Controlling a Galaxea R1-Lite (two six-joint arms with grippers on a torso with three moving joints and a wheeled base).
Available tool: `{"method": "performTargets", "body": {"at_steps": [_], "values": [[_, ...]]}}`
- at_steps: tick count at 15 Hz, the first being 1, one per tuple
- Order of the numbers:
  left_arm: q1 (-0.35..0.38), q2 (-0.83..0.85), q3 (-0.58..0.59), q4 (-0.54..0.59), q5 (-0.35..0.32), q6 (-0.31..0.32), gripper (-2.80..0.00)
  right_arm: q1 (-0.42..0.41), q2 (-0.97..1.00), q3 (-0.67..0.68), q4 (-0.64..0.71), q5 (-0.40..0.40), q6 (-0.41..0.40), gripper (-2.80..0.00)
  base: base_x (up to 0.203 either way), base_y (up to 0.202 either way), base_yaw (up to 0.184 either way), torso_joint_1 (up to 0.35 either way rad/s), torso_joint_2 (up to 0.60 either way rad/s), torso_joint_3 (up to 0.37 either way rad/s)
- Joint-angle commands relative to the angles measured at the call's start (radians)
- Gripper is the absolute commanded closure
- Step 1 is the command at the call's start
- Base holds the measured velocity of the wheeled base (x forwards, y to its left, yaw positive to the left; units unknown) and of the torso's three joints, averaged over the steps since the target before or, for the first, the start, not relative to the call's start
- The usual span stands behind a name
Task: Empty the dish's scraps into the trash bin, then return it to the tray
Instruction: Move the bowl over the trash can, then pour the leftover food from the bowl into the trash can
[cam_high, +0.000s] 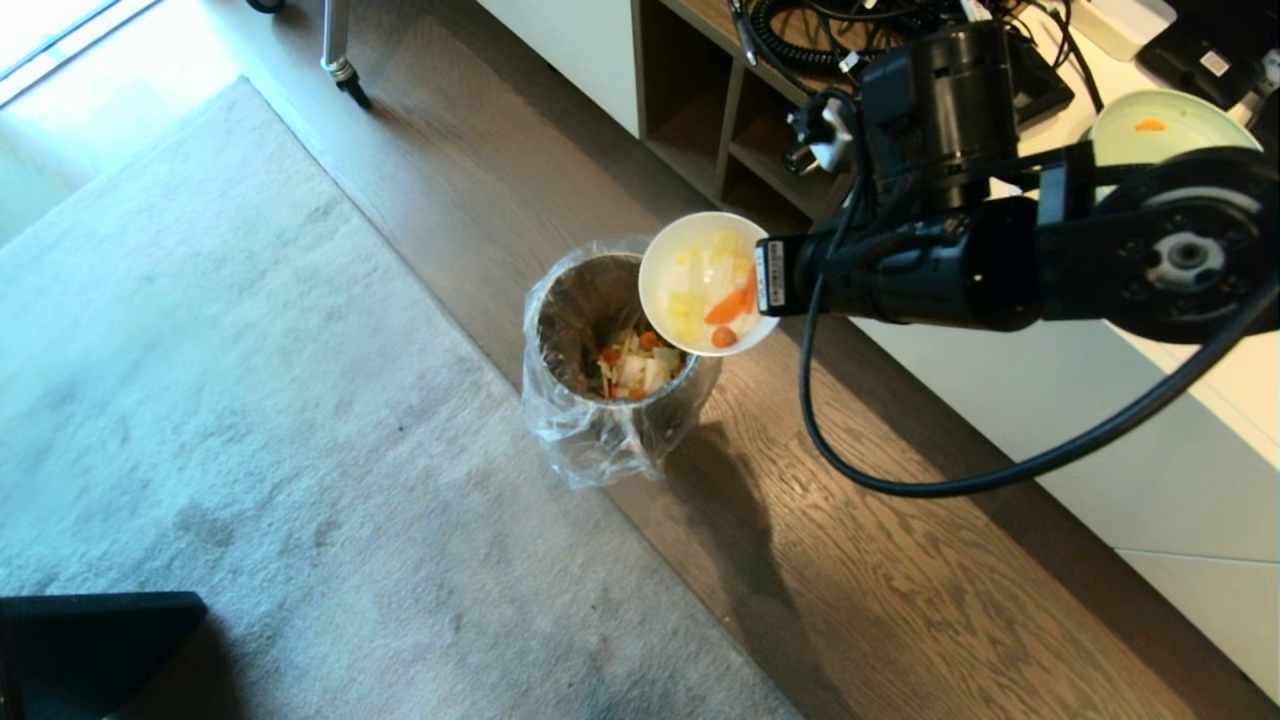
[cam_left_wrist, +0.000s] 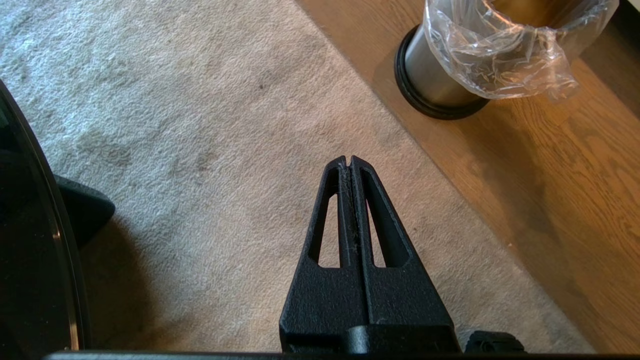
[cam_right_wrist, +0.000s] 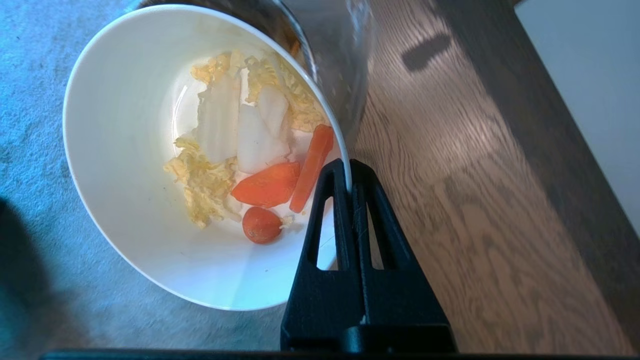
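Beside a long white cabinet (cam_high: 1120, 420), on dark wood-grain floor (cam_high: 850, 600) bordering a wide pale grey carpet (cam_high: 200, 400), a small cylindrical brushed-steel trash bin (cam_high: 560, 330) with a black base ring and a clear plastic liner bag over its rim waits to receive a meal's leftovers. Above its rim on the cabinet side hangs the round, deep, glossy white dish (cam_high: 665, 262), tilted with its mouth turned partly toward the bin and pinched at the rim by the right gripper (cam_right_wrist: 349, 172), its black fingers pressed together on the porcelain wall. Inside lie the scraps (cam_right_wrist: 250, 150): pale yellow and white cabbage-like chunks and a few orange carrot pieces, none yet falling, while similar bits already sit in the bin. The left gripper (cam_left_wrist: 350, 162) hangs idle over the carpet, fingers closed on nothing. No black tray is in view. Done well, the pour likely calls for carrying the dish's low edge further over the bin's opening before tipping steeper, since the bowl overlaps only one side and clinging leaves or a rolling carrot round could drop outside the liner; the thin rim grip favours a slow turn.
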Motion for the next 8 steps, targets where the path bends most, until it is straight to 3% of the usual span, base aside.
{"method": "performTargets", "body": {"at_steps": [1,8], "values": [[0.000,0.000,0.000,0.000,0.001,-0.001,0.00,0.020,0.056,-0.017,-0.112,-0.006,-0.133,0.00,0.000,0.000,0.000,0.000,0.00,0.000],[0.000,0.000,0.000,0.000,0.001,-0.001,0.00,0.023,0.141,-0.014,-0.552,-0.003,-0.697,0.00,0.000,0.000,0.000,0.000,0.00,0.000]]}}
